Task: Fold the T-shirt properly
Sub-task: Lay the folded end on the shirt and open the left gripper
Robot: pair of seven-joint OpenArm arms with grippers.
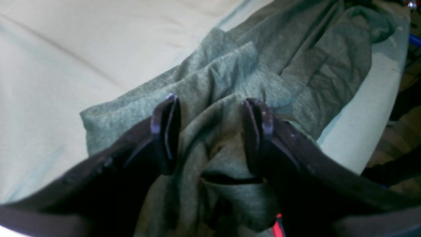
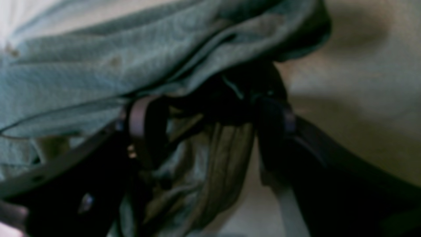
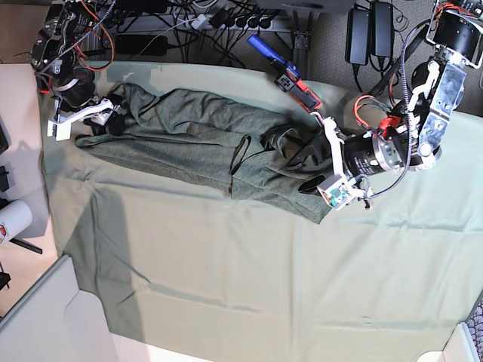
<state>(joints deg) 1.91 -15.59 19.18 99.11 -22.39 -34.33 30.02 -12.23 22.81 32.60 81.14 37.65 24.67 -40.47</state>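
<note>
We look down on a table draped in a pale mint-green tablecloth [image 3: 249,279], with a tangle of cables and power strips [image 3: 226,19] along the far edge. Across the far half of the cloth lies the T-shirt [image 3: 196,132], stretched into a long band from far left to mid right, with 2 arms at its ends.

On the left of the base view, the right gripper [image 3: 106,121] sits at the shirt's far-left end. Its wrist camera shows the right gripper [image 2: 210,115] with bunched fabric [image 2: 204,164] packed between its parted fingers; whether it truly pinches, we cannot tell in the blur. On the right, the left gripper [image 3: 313,162] straddles the other end. Up close, the left gripper [image 1: 212,123] has its jaws spread apart, a ridge of shirt rising between them without being squeezed.

We judge the left gripper is letting go of the garment, not pulling it taut. The knit is soft, heathered and deeply wrinkled, so it will likely sag and bunch instead of holding a crease.
</note>
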